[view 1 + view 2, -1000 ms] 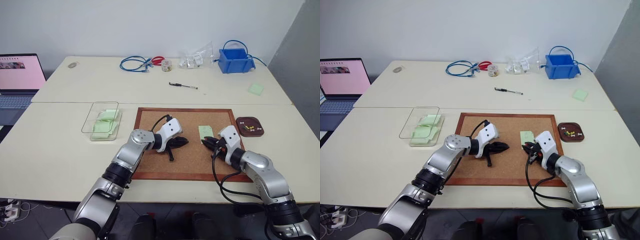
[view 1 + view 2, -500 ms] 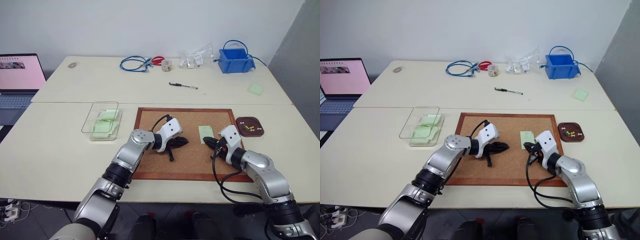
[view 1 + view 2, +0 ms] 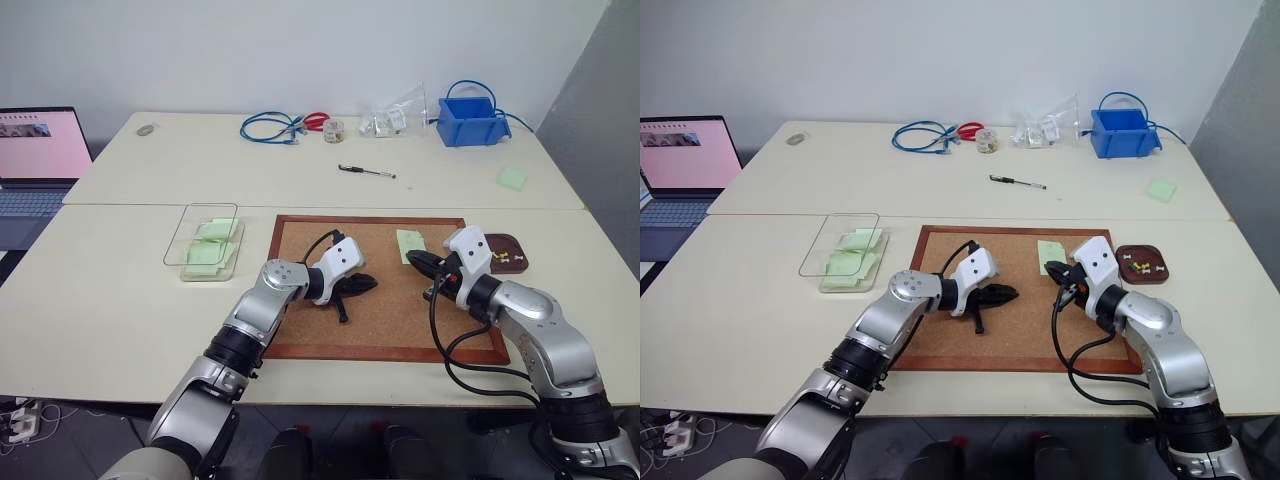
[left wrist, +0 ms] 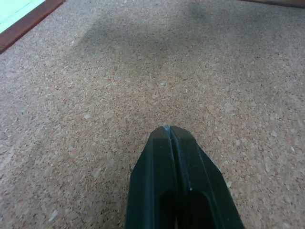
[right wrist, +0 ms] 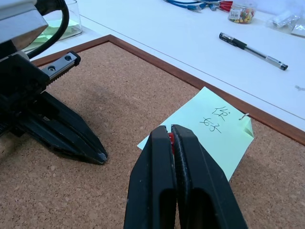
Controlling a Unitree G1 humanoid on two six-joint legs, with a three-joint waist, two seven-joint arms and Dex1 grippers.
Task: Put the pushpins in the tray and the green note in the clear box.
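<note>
The green note (image 3: 410,243) is lifted off the cork board (image 3: 380,325), handwriting on it, one far corner curled around a small pale pin (image 5: 245,116). My right gripper (image 5: 170,129) holds the note's near edge, shut on a red pushpin (image 5: 170,138) that peeks between the fingertips. My left gripper (image 3: 372,282) rests shut on the cork near the board's middle, holding nothing. The brown tray (image 3: 518,267), right of the board, holds a few pushpins (image 3: 508,257). The clear box (image 3: 210,212) stands left of the board with green slips inside.
A pen (image 3: 366,171), a blue cable (image 3: 268,127), a small jar (image 3: 333,130), plastic bags (image 3: 395,115) and a blue bin (image 3: 470,120) lie on the far table. A square green pad (image 3: 512,177) sits far right. A laptop (image 3: 35,160) is at the left edge.
My right gripper has risen off the cork board, now shut. The green note now shows nearer the board's far edge. The left gripper has stayed put.
</note>
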